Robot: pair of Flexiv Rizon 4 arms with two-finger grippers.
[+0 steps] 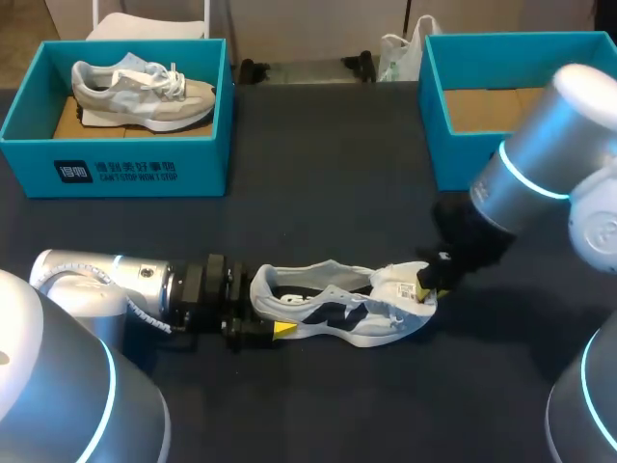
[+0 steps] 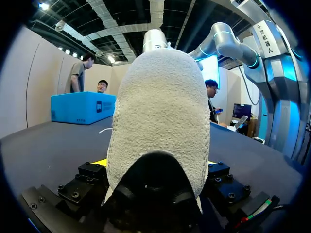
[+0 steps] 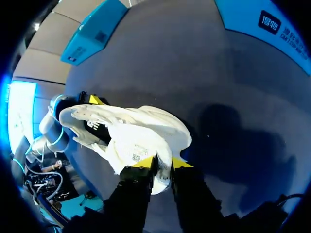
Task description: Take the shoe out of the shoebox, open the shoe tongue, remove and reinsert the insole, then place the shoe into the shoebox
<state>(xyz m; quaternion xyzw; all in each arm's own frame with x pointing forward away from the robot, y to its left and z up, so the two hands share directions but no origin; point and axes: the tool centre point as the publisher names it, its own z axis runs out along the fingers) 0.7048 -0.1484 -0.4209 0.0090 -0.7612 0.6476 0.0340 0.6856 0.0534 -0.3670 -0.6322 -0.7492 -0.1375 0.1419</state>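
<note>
A white and black shoe (image 1: 337, 304) stands on its sole on the dark table, heel toward my left arm. My left gripper (image 1: 268, 313) holds the heel from both sides; in the left wrist view the grey heel (image 2: 158, 121) fills the space between the wide-set fingers (image 2: 99, 164). My right gripper (image 1: 429, 285) is at the shoe's front, closed on the white tongue (image 1: 405, 285). In the right wrist view the tongue (image 3: 138, 150) is pulled outward from the shoe (image 3: 160, 124), its edge pinched between the yellow tips of the right gripper (image 3: 163, 165).
A teal shoebox (image 1: 116, 159) at the back left holds a second grey and white shoe (image 1: 140, 92). Another teal shoebox (image 1: 434, 145) stands at the back right, showing only its cardboard floor. Dark table lies bare between the boxes.
</note>
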